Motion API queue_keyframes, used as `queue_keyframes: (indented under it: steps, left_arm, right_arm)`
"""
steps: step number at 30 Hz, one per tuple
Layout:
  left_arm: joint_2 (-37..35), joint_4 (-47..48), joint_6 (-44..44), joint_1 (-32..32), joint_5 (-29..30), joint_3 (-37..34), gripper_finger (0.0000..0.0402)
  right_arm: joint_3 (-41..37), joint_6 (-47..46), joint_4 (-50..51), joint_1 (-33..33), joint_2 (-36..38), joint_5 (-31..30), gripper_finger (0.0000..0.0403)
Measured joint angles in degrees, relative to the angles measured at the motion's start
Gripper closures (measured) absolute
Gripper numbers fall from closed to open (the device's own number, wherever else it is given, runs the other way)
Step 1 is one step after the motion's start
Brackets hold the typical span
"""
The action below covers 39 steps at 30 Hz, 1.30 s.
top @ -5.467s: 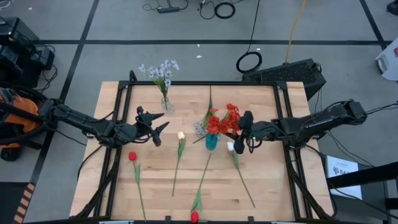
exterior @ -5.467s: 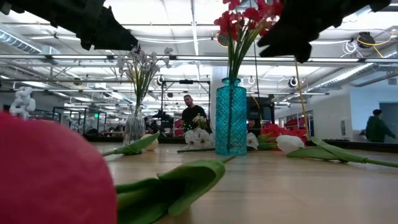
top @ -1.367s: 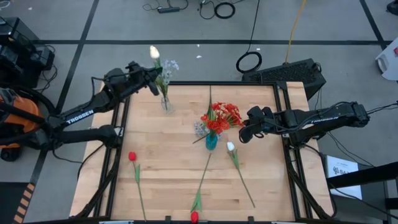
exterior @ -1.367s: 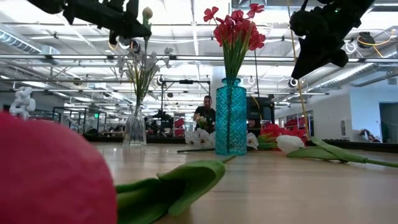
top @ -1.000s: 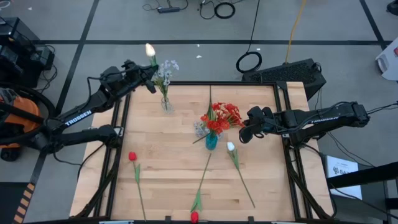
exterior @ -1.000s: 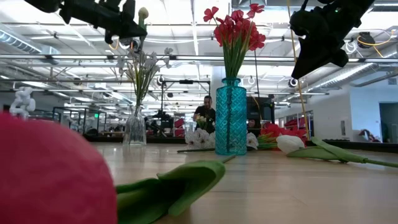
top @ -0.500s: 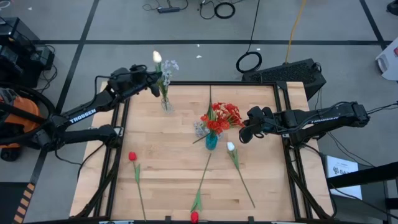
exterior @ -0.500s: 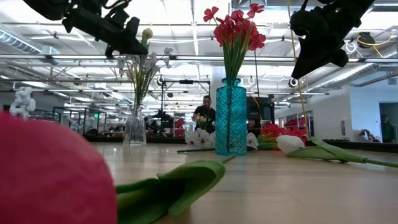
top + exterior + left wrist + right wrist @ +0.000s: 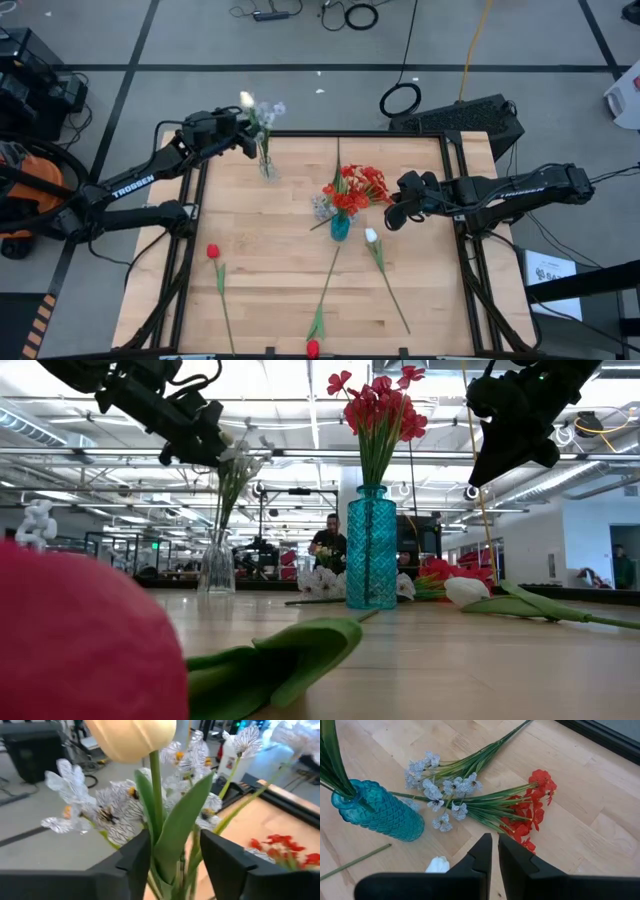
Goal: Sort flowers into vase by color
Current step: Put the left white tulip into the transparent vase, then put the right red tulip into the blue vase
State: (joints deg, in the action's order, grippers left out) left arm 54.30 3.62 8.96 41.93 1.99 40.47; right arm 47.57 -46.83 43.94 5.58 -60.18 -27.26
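Note:
My left gripper [image 9: 243, 136] is up over the table's far left corner, opening around a white rosebud flower [image 9: 131, 737]. The bud [image 9: 246, 99] sits among the pale sprigs [image 9: 240, 460] that stand in the clear vase [image 9: 266, 166]. My right gripper [image 9: 392, 215] hangs shut above the table, right of the blue vase [image 9: 340, 227] that holds red flowers [image 9: 360, 185]. It touches nothing. On the table lie another white rosebud [image 9: 371, 236], a red bud [image 9: 212, 251] and a red bud [image 9: 313, 347] at the near edge. My left gripper has the white rosebud's green stem and leaf [image 9: 167, 845] loosely between its two fingers [image 9: 134, 865], some way below the bud. The fingers lie across the stem. The flower stands upright, bud up, lifted clear of the table. Its lower stem is hidden below the fingers.
A pale sprig [image 9: 440, 785] and a red cluster [image 9: 536, 810] lie flat on the table behind the blue vase [image 9: 375, 810]. Long stems run toward the near edge [image 9: 325, 290]. Dark frame rails line the table's sides. A person stands in the room far behind [image 9: 330, 540].
My left gripper has come down and toward the clear vase, carrying the white rosebud upright. The bud, high above the sprigs a second ago, now sits in among them. My right arm has kept still.

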Motion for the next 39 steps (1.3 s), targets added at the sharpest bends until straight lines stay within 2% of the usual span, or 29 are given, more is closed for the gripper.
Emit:
queue_keyframes:
  steps: [4,14,21,26,32,39]
  left_arm:
    - [-0.7,0.6,1.2,0.0,-1.6,0.0,0.0204]
    - [-9.0,6.8,4.6,-1.2,-1.2,0.0,0.0201]
    - [-14.5,8.7,10.6,-4.8,-0.2,0.1,0.0201]
    - [-15.2,11.8,16.0,-9.3,1.7,0.1,0.0201]
    - [-13.2,16.4,21.5,-19.1,10.3,0.1,0.0201]
    - [-8.6,16.9,28.7,-31.6,21.4,0.1,0.0201]
  right_arm:
    - [0.0,0.0,0.0,0.0,0.0,0.0,0.0378]
    - [0.0,1.1,0.0,0.0,0.0,0.1,0.0378]
    - [0.0,1.9,0.0,0.0,0.0,0.2,0.0378]
    - [0.0,2.1,0.0,0.0,0.0,0.3,0.0378]
    - [0.0,2.1,0.0,0.0,0.0,0.3,0.0378]
    - [0.0,4.3,0.0,0.0,0.0,0.3,0.0378]
